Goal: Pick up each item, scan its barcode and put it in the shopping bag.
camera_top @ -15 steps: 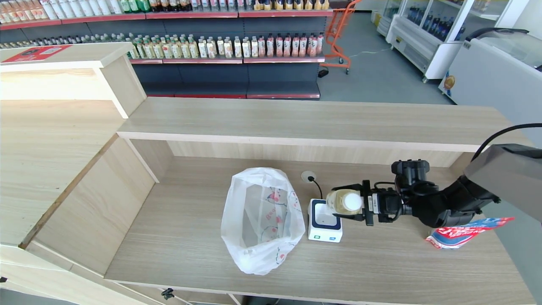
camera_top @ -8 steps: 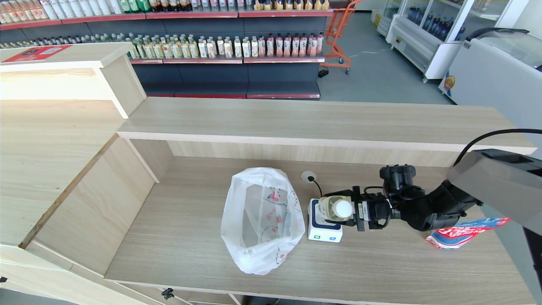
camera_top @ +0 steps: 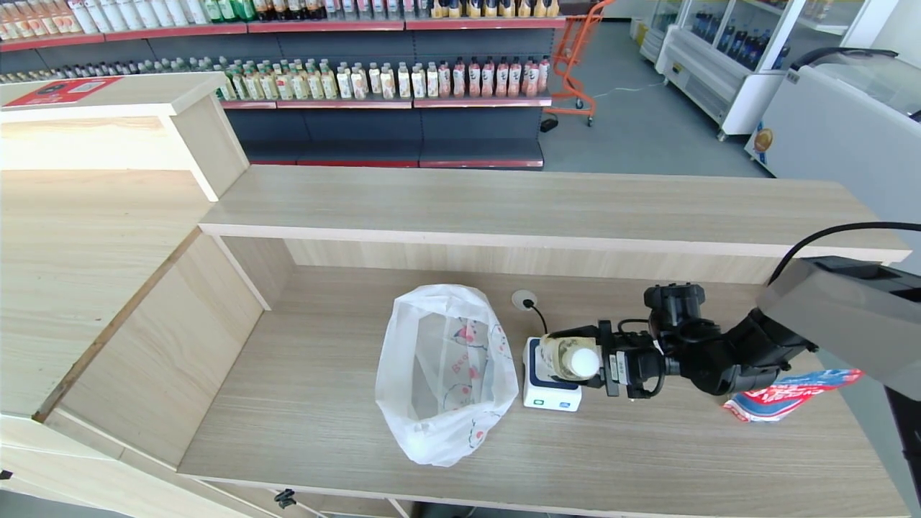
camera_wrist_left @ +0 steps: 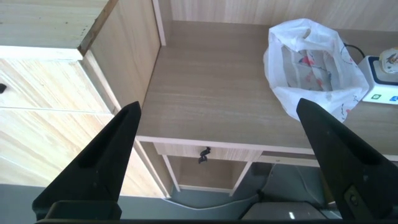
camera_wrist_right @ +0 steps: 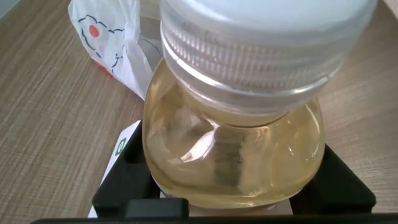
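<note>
My right gripper (camera_top: 572, 356) is shut on a clear bottle (camera_top: 568, 357) of pale yellow drink with a white cap, held right over the white barcode scanner (camera_top: 550, 392). In the right wrist view the bottle (camera_wrist_right: 233, 149) sits close up, cap (camera_wrist_right: 264, 43) toward the camera, with the scanner's dark window beneath it. The white plastic shopping bag (camera_top: 442, 370) stands open just left of the scanner; it also shows in the left wrist view (camera_wrist_left: 314, 59). A red, white and blue snack packet (camera_top: 788, 394) lies at the counter's right end. My left gripper (camera_wrist_left: 217, 155) hangs open off the counter's front edge.
The scanner's cable runs to a round port (camera_top: 524, 298) in the counter behind it. A raised wooden ledge (camera_top: 504, 208) borders the far side and a side panel (camera_top: 158, 345) the left. Store shelves and freezers stand beyond.
My right arm has carried the bottle leftward and down, from the scanner's right edge to right above its window. The bag and the packet have stayed put.
</note>
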Controlling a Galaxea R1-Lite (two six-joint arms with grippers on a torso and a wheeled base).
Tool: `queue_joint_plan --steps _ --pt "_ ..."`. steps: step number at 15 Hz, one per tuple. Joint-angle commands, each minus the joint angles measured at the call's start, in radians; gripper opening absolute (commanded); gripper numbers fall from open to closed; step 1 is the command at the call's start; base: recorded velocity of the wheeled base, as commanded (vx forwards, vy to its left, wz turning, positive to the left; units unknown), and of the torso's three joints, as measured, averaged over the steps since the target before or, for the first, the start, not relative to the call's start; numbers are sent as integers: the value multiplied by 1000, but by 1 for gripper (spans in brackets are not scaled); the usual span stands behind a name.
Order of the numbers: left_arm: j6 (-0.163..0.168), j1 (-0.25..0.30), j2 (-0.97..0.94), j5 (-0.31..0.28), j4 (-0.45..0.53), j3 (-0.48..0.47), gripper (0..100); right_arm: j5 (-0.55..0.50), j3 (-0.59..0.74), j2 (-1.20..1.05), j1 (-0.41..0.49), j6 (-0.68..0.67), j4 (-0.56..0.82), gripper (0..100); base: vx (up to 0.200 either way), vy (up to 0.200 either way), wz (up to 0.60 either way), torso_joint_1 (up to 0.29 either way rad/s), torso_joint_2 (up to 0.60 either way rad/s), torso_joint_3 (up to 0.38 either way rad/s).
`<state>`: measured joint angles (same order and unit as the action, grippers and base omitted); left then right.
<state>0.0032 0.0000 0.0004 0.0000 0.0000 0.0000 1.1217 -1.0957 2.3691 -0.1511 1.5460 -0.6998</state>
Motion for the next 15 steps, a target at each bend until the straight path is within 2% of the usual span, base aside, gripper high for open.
queue_joint_plan --steps 1,3,4,7,9,11,13,15 --pt "0 0 0 0 0 0 100 -3 2 2 1 -1 5 0 0 0 0 0 0 0" --pt "0 0 0 0 0 0 100 1 5 -36 -4 -63 3 0 0 0 0 0 0 0" --pt "0 0 0 0 0 0 100 6 7 -85 -5 -159 3 0 0 0 0 0 0 0" --pt "0 0 0 0 0 0 100 -8 8 -284 5 -635 -1 0 0 0 0 0 0 0" --pt "0 -2 0 0 2 0 100 -161 -12 -361 -33 -929 -4 0 0 0 0 0 0 0" --pt "0 0 0 0 0 0 100 -364 -72 -350 -119 -1167 -6 0 0 0 0 0 0 0" --pt "0 0 0 0 0 0 100 -510 -135 -284 -220 -1308 -4 0 0 0 0 0 0 0" --pt "0 0 0 0 0 0 100 -556 -156 -200 -275 -1343 -3 0 0 0 0 0 0 0"
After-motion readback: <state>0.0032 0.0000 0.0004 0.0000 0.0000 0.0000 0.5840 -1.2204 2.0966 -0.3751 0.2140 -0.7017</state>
